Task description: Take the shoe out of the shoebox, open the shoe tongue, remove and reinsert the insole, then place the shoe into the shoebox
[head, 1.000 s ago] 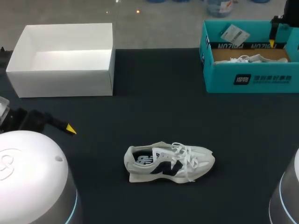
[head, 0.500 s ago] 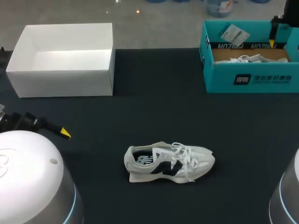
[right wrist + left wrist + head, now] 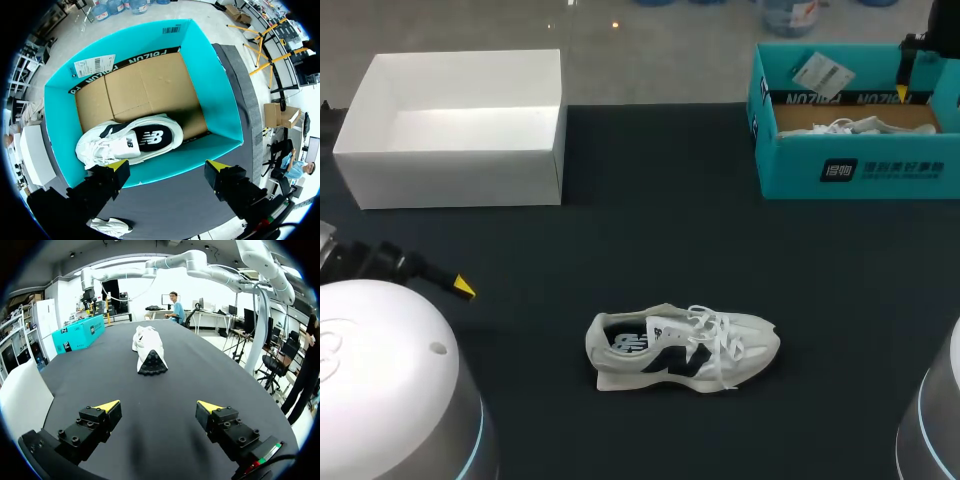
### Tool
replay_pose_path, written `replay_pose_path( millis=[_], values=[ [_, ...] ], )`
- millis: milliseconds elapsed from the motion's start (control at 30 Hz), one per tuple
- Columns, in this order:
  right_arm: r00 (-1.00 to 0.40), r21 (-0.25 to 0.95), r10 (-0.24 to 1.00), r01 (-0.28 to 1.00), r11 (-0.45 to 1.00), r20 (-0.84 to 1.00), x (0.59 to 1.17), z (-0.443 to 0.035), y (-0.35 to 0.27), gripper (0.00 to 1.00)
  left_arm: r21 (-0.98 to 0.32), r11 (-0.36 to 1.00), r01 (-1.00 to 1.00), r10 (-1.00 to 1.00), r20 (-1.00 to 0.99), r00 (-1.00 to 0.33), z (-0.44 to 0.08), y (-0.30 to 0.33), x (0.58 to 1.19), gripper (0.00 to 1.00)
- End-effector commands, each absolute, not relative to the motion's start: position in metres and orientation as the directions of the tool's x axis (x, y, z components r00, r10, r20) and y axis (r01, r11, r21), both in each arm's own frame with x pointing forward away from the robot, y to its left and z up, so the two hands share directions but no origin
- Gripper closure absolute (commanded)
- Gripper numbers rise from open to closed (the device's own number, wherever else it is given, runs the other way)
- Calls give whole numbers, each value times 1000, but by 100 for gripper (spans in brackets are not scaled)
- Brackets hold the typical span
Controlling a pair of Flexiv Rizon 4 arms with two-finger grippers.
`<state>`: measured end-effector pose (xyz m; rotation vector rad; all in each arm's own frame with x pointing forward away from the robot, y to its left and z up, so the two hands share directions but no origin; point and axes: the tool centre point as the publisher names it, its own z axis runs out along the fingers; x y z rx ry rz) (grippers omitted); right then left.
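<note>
1. A black, matte surface [image 3: 650, 230] carries the scene, with a white-and-navy lace-up sneaker [image 3: 680, 348] lying near its middle, toe toward the robot's right.
2. An open white cardboard box [image 3: 455, 180] stands well beyond the sneaker, off its heel side, at the far edge of the surface.
3. An open teal cardboard shoebox [image 3: 860, 170] with a brown cardboard floor stands well beyond the sneaker, off its toe side, also at the far edge.
4. The sneaker is out of the shoebox and alone on the surface, touched by neither arm, laces loose over the tongue.
5. A second white sneaker [image 3: 130, 142] with a dark insole lies inside the teal shoebox, against the wall nearest the first sneaker.
6. The left pincer [image 3: 159, 406] is low over the surface, well apart from the sneaker's heel end and pointing at its dark sole. Its yellow-tipped fingers are spread wide and grasp nothing.
7. The right pincer [image 3: 167, 165] hovers above the teal shoebox, far from the sneaker on the surface. Its fingers are released, spread apart and gripping nothing.
8. A white paper tag [image 3: 95, 65] is stuck to the inside of the shoebox's far wall, the side farthest from the sneaker on the surface.
</note>
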<state>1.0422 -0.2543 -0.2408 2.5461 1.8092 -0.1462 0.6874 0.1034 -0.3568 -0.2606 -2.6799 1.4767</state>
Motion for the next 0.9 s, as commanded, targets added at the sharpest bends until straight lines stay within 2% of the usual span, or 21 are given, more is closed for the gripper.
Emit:
replay_pose_path(
  millis=[33,167,333,733,900],
  values=[
    [326,-41,942,943,-330,-84,1042,-241,-254,0,-844,525,115,180,-22,-983,-357,103,686,0],
    [326,-41,942,943,-330,-84,1042,-241,-254,0,-828,552,103,151,-22,-988,-359,103,686,0],
    [326,-41,942,943,-330,-84,1042,-241,-254,0,-854,513,89,134,-22,-991,-364,97,682,0],
    [326,-41,942,943,-330,-84,1042,-241,-254,0,-893,444,70,132,-13,-991,-375,53,673,0],
    [326,-41,942,943,-330,-84,1042,-241,-254,0,-886,456,90,149,-23,-989,-384,30,665,0]
  ],
)
